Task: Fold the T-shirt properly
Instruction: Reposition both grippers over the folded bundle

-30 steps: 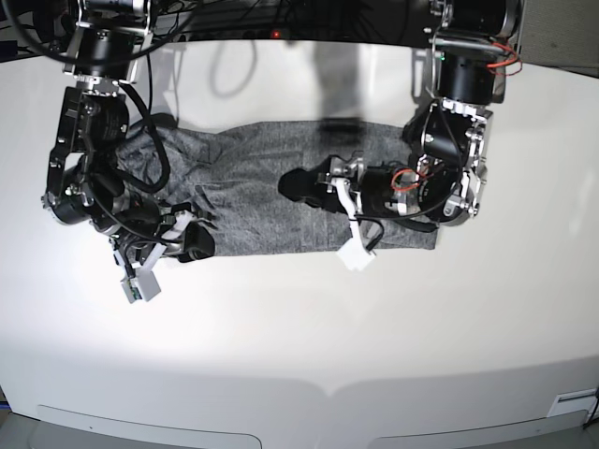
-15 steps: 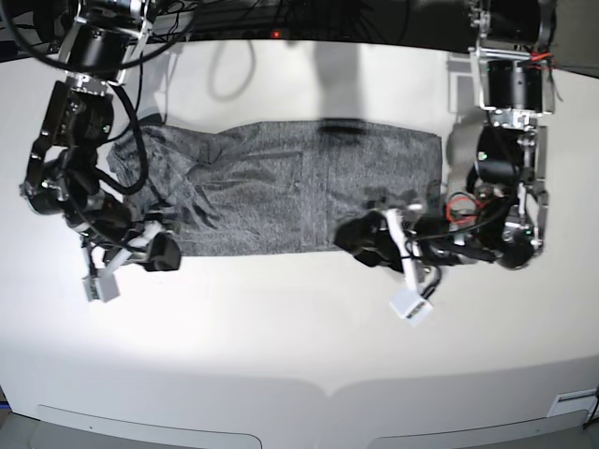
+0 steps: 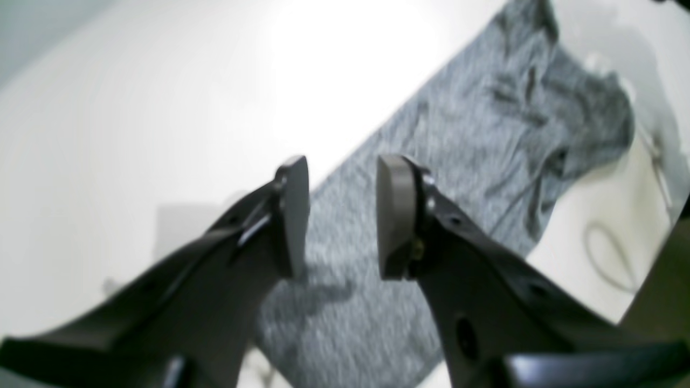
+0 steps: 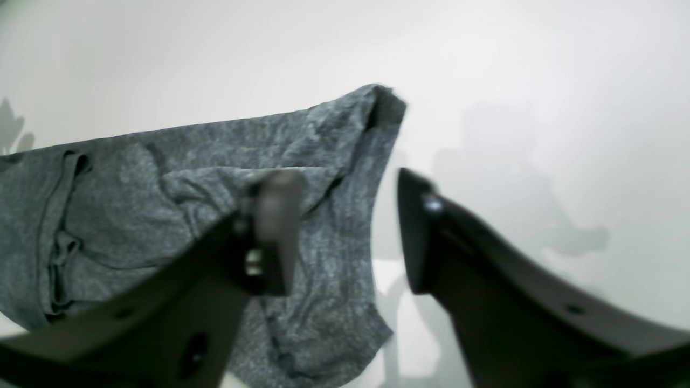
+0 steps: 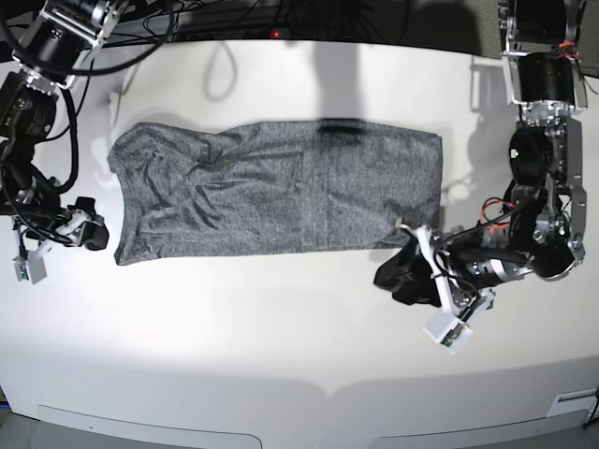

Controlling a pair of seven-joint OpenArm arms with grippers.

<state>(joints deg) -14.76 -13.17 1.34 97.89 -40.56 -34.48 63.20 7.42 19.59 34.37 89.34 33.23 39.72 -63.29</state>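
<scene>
The T-shirt lies flat on the white table as a long dark-grey band, wrinkled toward its left end. My left gripper hovers just off the shirt's near right corner; in the left wrist view its fingers stand apart with nothing between them, and the T-shirt stretches away beyond. My right gripper sits just left of the shirt's near left corner. The right wrist view shows its jaws wide apart and empty, with the T-shirt under and beyond the left finger.
Black cables and arm bases line the table's far edge. A thin cable loop lies on the table behind the shirt. The table's near edge curves along the bottom of the base view.
Both arms have drawn outward off the shirt, the left gripper toward the near right, the right gripper to the left. The right jaws have opened wider. The shirt now lies uncovered.
</scene>
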